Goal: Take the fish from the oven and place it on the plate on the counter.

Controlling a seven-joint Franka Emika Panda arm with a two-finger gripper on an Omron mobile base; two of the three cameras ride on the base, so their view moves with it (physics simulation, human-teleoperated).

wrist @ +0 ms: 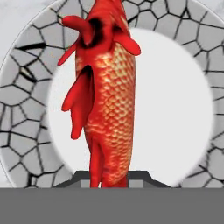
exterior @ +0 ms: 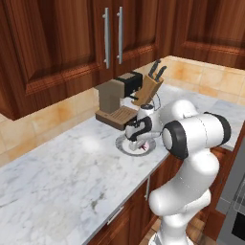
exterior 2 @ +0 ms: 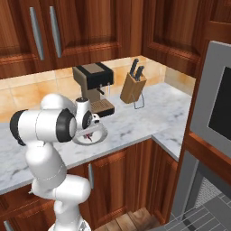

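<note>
Fish (wrist: 107, 109) is out of the oven (exterior 2: 215, 117) and w/ the robot at the table (exterior: 72, 167), so the fetch part looks done. The jaws are clenched on the fish: in the hand view the red-orange body runs up from between the finger tips, fins splayed to one side, and it hangs right over the pale middle of the plate (wrist: 175, 100). The plate's cracked-stone rim shows to either side, but the fish reaches across it at the top of the view, so the fish isn't centred.

From the left base view the gripper (exterior: 141, 143) is low over the plate (exterior: 125, 146), which sits on the marble just in front of the coffee machine (exterior: 117, 98), knife block (exterior: 149, 86) behind. Right base view agrees: gripper (exterior 2: 90, 131) down at the plate (exterior 2: 100, 135), a bit of red at its tip.

Can't tell if the fish already touches the plate or is a hair above it; no clear gap or contact shows.

Left to do, as a judgement: lower if needed, release, lift the arm clear. Task approx. at the last step. Main risk is the fish sticking to a finger or tipping on release; the plate has room to either side, so rolling off seems unlikely.
</note>
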